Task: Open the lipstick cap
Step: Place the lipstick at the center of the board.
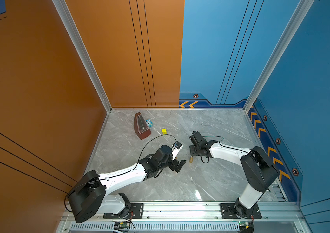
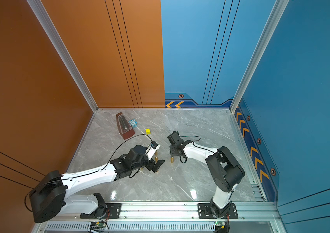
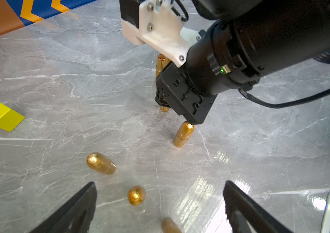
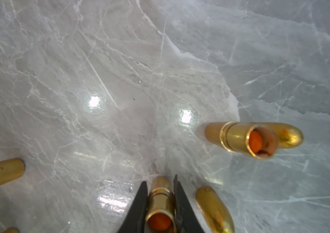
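Cap-removal stage, late phase. The right gripper [image 4: 160, 180] pinches a lipstick [image 4: 160, 207] by its gold barrel, jaws pressed against either side. The tube stands near mid-table with its mouth bare and the orange stick showing, so its cap is judged already off. The left gripper [image 3: 160, 183] hangs near it, jaws spread wide and empty, over loose caps [image 3: 100, 163] resting on the table [image 1: 210, 125]. A second tube [image 4: 246, 139], likewise uncapped, stands near the held one with a cap just beside it. Next move, as judged: the right jaws release the tube without tipping it, then rise straight up, since gold pieces sit close on both sides. Open room lies toward the front rail and the right wall. A cube [image 1: 164, 131] and a metronome [image 1: 141, 127] sit well apart toward the back left, and both grippers work well away from the table's edges
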Available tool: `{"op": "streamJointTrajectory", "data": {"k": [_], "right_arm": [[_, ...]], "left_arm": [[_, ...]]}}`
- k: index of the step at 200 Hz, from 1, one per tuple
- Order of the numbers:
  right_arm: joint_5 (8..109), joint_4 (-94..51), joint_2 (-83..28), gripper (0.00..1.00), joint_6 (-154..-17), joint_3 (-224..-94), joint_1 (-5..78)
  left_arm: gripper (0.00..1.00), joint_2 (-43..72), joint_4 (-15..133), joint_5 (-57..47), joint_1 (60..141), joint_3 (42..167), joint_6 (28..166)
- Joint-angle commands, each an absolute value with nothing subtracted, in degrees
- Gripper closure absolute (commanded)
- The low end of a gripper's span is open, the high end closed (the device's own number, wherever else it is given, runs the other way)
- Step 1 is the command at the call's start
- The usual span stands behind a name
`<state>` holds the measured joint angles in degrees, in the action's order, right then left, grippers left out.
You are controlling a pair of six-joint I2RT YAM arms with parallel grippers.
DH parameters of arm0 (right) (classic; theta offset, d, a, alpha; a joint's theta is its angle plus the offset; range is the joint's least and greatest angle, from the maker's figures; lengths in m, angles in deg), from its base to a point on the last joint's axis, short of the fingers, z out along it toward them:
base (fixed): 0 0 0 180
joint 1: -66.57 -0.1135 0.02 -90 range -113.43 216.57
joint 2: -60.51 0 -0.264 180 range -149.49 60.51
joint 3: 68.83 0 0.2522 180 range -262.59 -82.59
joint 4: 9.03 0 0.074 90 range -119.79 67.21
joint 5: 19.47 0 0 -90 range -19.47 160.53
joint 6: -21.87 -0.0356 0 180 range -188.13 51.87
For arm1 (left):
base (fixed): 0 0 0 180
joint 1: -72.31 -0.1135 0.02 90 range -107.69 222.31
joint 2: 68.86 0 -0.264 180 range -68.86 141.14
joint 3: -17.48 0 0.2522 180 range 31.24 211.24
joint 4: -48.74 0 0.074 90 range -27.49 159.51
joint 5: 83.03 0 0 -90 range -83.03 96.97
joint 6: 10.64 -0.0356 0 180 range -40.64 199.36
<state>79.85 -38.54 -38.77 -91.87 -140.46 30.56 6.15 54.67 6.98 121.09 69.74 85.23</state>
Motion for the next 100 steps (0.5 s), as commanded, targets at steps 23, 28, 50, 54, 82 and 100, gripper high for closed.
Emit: {"op": "streamJointTrajectory", "data": {"k": [23, 28, 50, 54, 82, 100], "right_arm": [[82.0, -37.9, -38.5, 0.82, -90.6, -138.5, 30.0], [82.0, -38.0, -38.5, 0.82, -90.6, -138.4, 30.0], [82.0, -37.9, -38.4, 0.82, -90.6, -138.1, 29.8], [82.0, -37.9, -38.4, 0.82, -90.6, -138.0, 29.7], [82.2, -38.0, -38.3, 0.8, -90.4, -137.9, 29.4], [82.3, -38.0, -38.3, 0.79, -90.4, -138.0, 29.3]], "left_arm": [[0.01, 6.6, 55.5, 6.7, 121.5, 71.2, 85.3], [0.01, 6.6, 55.5, 6.7, 121.5, 71.2, 85.3], [0.01, 6.6, 55.5, 6.8, 121.5, 71.1, 85.3], [0.01, 6.6, 55.5, 6.9, 121.5, 71.1, 85.3], [0.01, 6.7, 55.5, 6.9, 121.6, 71.1, 85.3], [0.01, 6.7, 55.5, 6.9, 121.6, 71.2, 85.3]]}}
